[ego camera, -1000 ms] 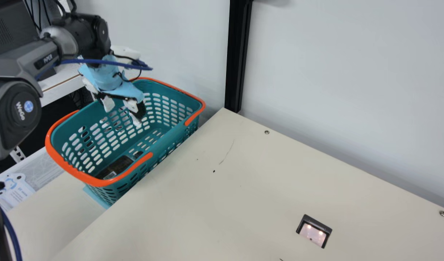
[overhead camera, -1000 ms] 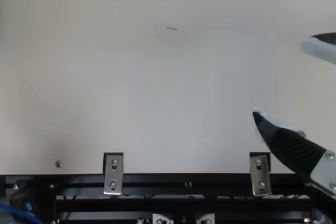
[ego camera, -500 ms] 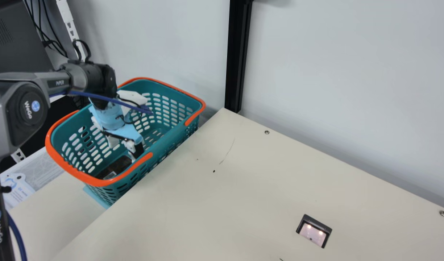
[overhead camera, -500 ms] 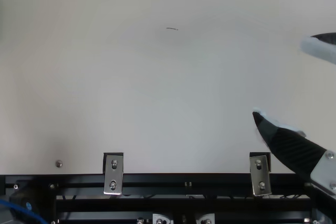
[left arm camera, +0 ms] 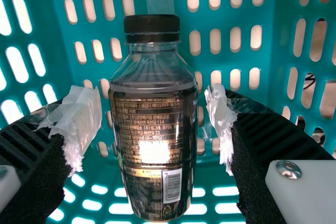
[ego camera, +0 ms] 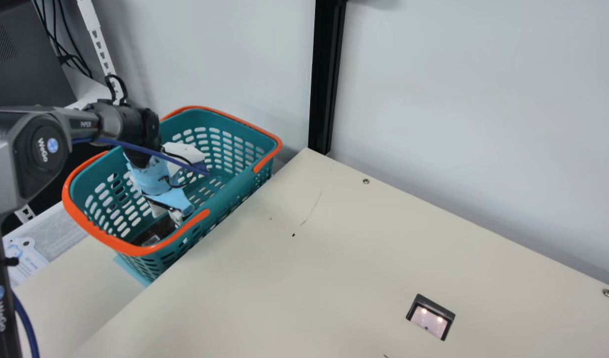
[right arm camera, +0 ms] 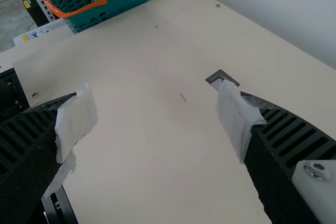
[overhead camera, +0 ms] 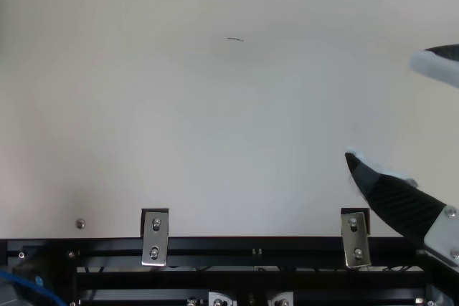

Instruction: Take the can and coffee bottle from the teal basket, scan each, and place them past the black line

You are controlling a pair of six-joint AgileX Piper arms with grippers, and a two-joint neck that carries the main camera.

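Observation:
In the main view my left gripper (ego camera: 169,215) is down inside the teal basket (ego camera: 239,186), over the dark coffee bottle (ego camera: 152,232). The left wrist view shows the coffee bottle (left arm camera: 152,156), black-capped with a dark label and barcode, between the tape-wrapped fingers of my left gripper (left arm camera: 156,121); gaps show on both sides. At the top view's right edge, my right gripper (overhead camera: 387,109) stands open over the table, and in the right wrist view nothing is between the fingers of my right gripper (right arm camera: 155,121). I cannot make out the can.
A scanner window (ego camera: 430,317) with two lit spots is set in the cream table (ego camera: 334,278). A black post (ego camera: 325,74) rises at the table's back corner against the wall. The basket's orange rim and handles stand along the table's left edge.
My left arm has lowered its gripper from above the basket's rim down into the basket, to the coffee bottle. The right gripper has kept still.

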